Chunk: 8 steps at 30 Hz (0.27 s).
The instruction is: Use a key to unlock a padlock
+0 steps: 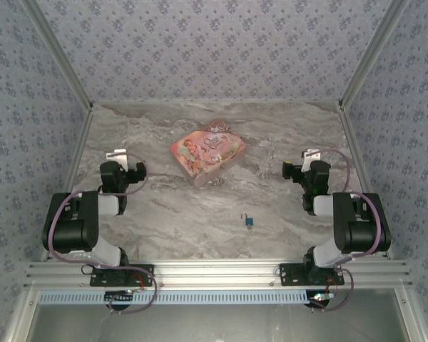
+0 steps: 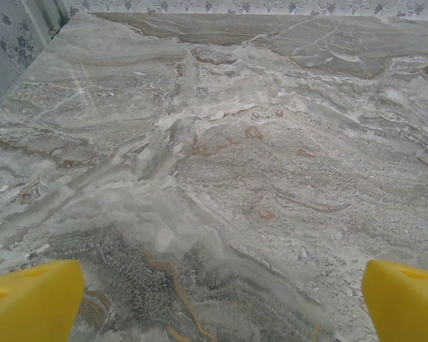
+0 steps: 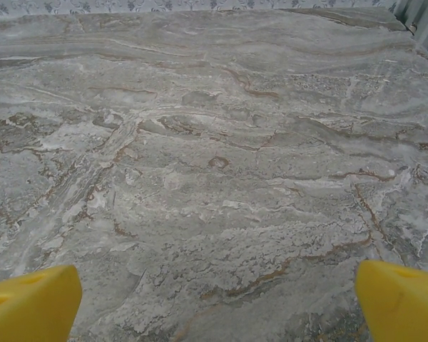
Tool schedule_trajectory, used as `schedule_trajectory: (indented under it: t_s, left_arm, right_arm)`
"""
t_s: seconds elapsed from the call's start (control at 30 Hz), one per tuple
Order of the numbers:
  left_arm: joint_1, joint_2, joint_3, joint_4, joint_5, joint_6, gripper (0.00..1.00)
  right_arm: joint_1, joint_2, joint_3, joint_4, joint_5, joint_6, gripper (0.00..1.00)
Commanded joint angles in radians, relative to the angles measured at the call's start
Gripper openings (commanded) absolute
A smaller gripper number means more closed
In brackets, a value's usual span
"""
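Likely light, hard and slippery, the tiny blue silvery-shackled padlock (image 1: 249,222) lies on the grey marble counter (image 1: 192,214) in front of and between the spread left fingers (image 2: 32,299) and right fingers (image 3: 399,299), best pinched across its body.

Pink illustrated box (image 1: 207,152) (lying flat, turned askew), near the middle of the grey marbled table (image 1: 171,214), floral-papered walls (image 1: 214,43) behind the box

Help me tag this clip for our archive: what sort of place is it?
Probably a robot test cell: a marble-patterned table boxed in by wallpapered panels, with a left arm and right arm bolted to an aluminium rail at its near edge.
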Motion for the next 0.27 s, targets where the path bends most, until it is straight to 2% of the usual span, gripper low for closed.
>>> schedule_trajectory:
  t_s: [0.0, 0.23]
  left_arm:
    - [0.002, 0.001, 0.014, 0.003, 0.016, -0.015, 1.0]
    - [0.002, 0.001, 0.013, 0.003, 0.015, -0.015, 0.99]
  right_arm:
    - [0.001, 0.008, 0.009, -0.003, 0.02, -0.014, 1.0]
    - [0.0, 0.008, 0.009, -0.004, 0.016, -0.014, 1.0]
